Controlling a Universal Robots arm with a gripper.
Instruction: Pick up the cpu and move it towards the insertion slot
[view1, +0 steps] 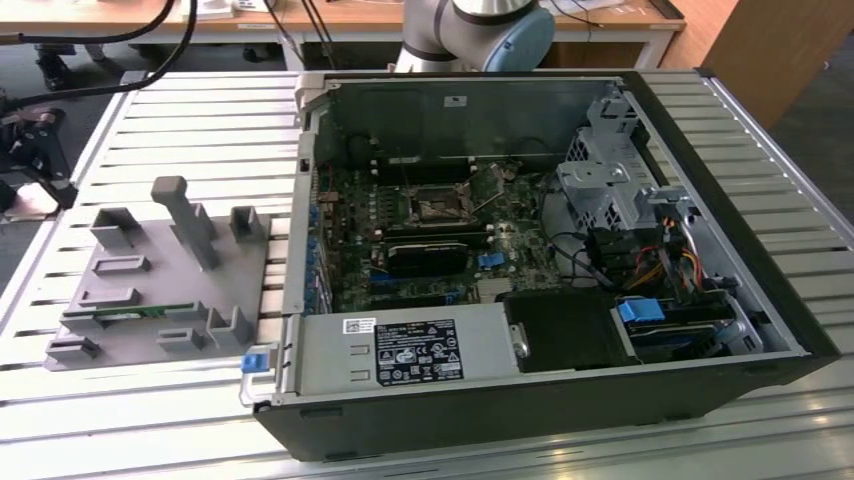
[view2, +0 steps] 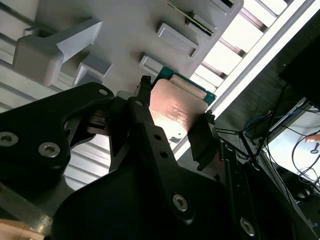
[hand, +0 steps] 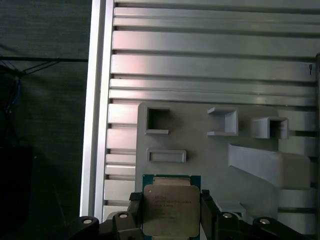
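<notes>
Logging: gripper (hand: 171, 222) is clamping the cpu (hand: 171, 207) by two opposite edges, above the grey fixture (hand: 215, 167) near its corner. I am seeing lines of print on the cpu's metal top, illegible. The insertion slot (view1: 437, 207) is sitting on the motherboard (view1: 350, 250) inside the open computer case (view1: 534, 100).

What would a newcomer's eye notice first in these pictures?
First, the open computer case in the exterior view's middle, the insertion slot on its board. In both wrist views the gripper clasps the silvery cpu above the grey fixture, which sits at the exterior view's left.
</notes>
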